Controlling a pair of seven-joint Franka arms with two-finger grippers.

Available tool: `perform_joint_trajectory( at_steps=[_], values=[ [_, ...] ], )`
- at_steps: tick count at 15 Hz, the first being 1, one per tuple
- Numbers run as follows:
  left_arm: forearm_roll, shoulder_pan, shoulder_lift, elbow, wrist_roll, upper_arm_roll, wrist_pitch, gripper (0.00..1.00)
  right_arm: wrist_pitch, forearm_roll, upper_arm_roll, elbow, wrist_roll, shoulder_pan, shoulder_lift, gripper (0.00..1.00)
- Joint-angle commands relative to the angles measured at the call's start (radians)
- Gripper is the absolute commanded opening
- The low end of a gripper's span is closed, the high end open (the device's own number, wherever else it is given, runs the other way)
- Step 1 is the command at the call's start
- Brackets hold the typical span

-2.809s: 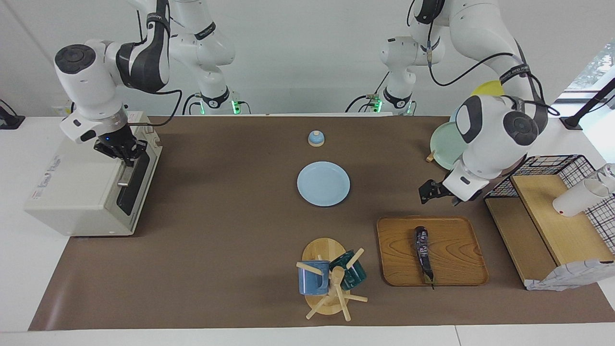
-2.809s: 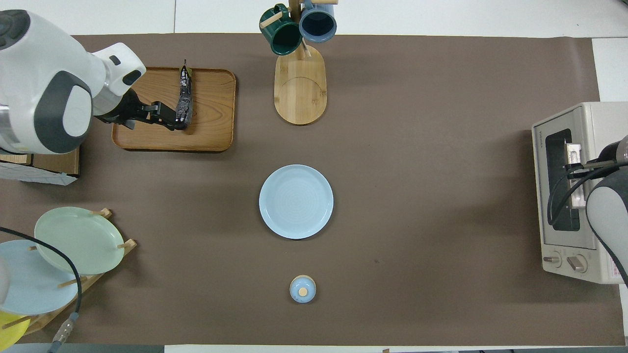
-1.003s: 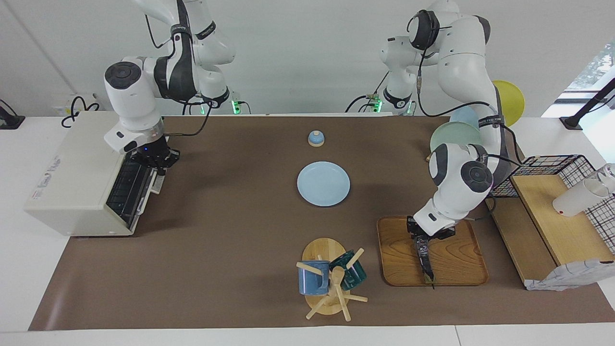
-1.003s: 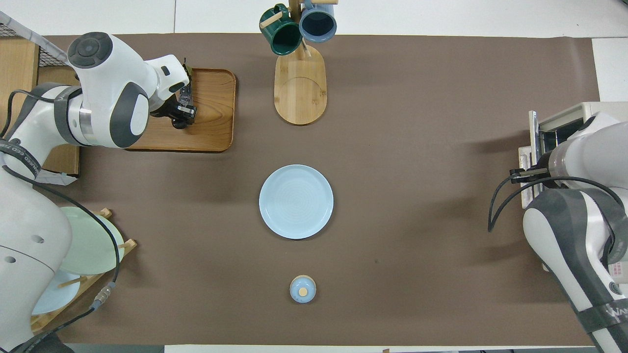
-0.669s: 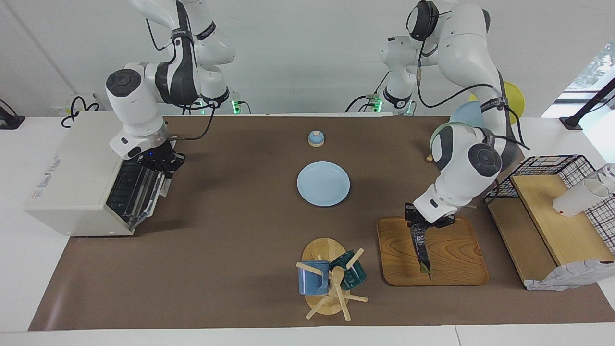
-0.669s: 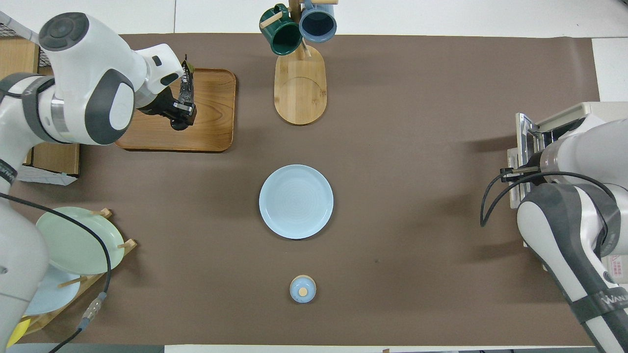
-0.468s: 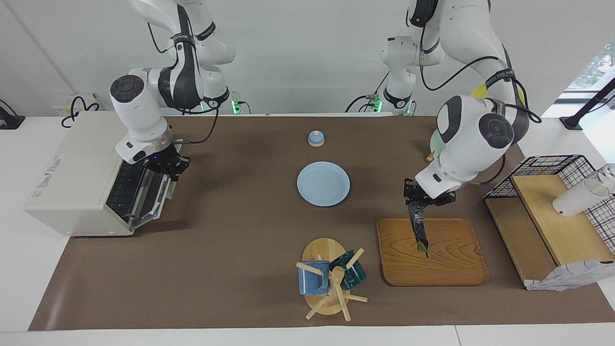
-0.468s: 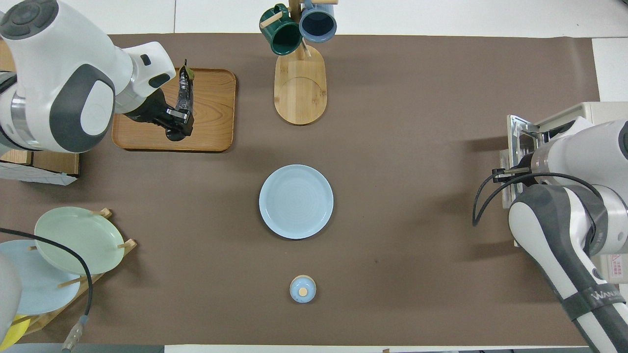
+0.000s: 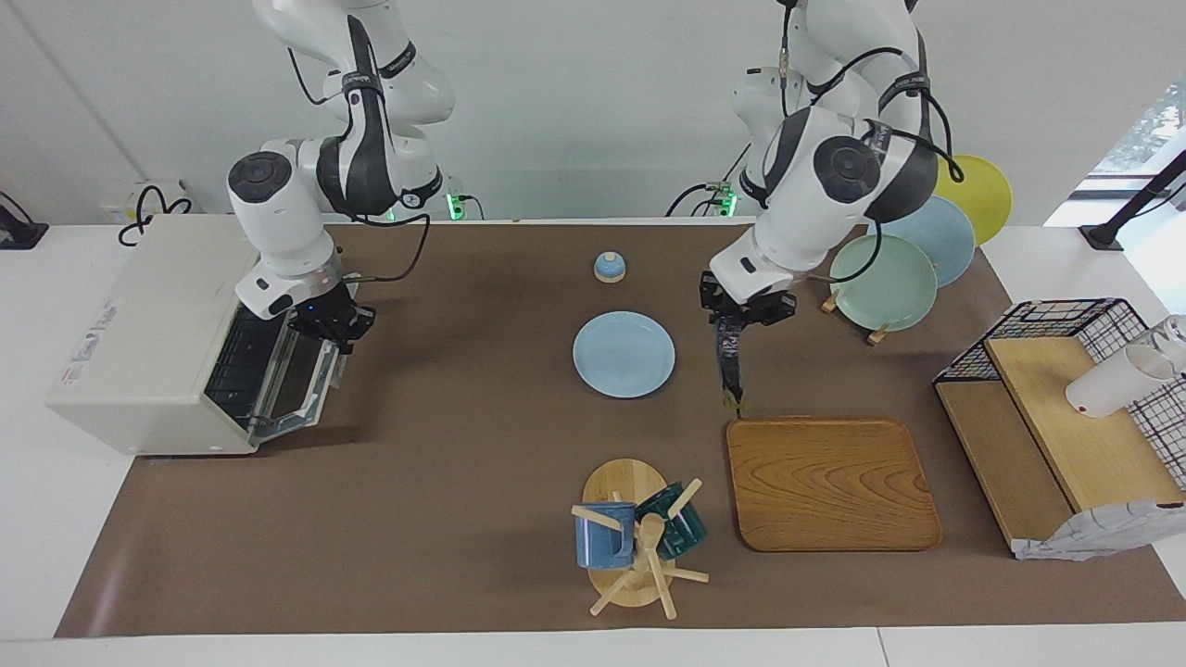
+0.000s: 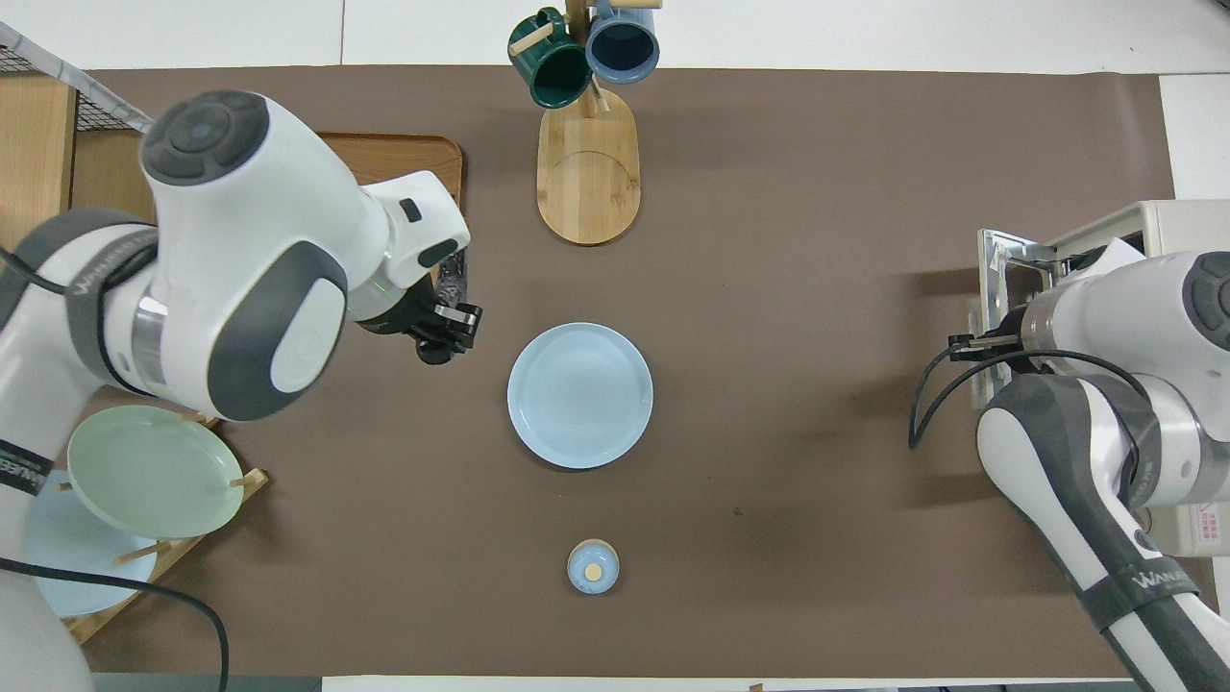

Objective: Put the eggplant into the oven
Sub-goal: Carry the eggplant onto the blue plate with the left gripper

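My left gripper [image 9: 728, 324] is shut on the blunt end of the eggplant [image 9: 731, 369], a slender dark fruit that is held about level. It is in the air over the brown mat between the blue plate [image 9: 623, 354] and the wooden tray [image 9: 829, 482]. In the overhead view the left gripper [image 10: 450, 325] shows beside the plate, with the wrist covering most of the eggplant. The cream oven [image 9: 148, 315] stands at the right arm's end of the table. Its door [image 9: 298, 378] is tilted partly open. My right gripper [image 9: 326, 326] is shut on the door's handle.
A mug tree [image 9: 635, 537] with two mugs stands beside the tray. A small blue lid [image 9: 609, 267] lies nearer the robots than the plate. A plate rack [image 9: 889, 269] and a wire basket with a wooden shelf [image 9: 1066, 371] are at the left arm's end.
The left gripper has lifted the eggplant off the tray and carried it toward the blue plate. The right gripper has pulled the oven door farther open.
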Motion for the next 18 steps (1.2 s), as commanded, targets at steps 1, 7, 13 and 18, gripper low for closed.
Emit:
perform_joint_trajectory(
  at_steps=[1,7,13,18],
  values=[
    [-0.013,-0.093,-0.09,-0.179,-0.09,0.017,0.165,0.0,0.048,-0.025,-0.025,-0.059,0.023,-0.015,0.018,0.0],
    [-0.015,-0.231,-0.095,-0.376,-0.191,0.017,0.448,0.0,0.1,-0.025,-0.023,-0.091,0.031,-0.015,0.019,0.0],
    [-0.013,-0.285,-0.023,-0.385,-0.224,0.02,0.511,0.0,0.158,-0.025,-0.023,-0.105,0.043,-0.015,0.071,0.0],
    [-0.013,-0.283,-0.025,-0.398,-0.215,0.02,0.509,0.82,0.18,-0.023,-0.023,-0.108,0.069,0.014,0.094,0.0]
  ],
)
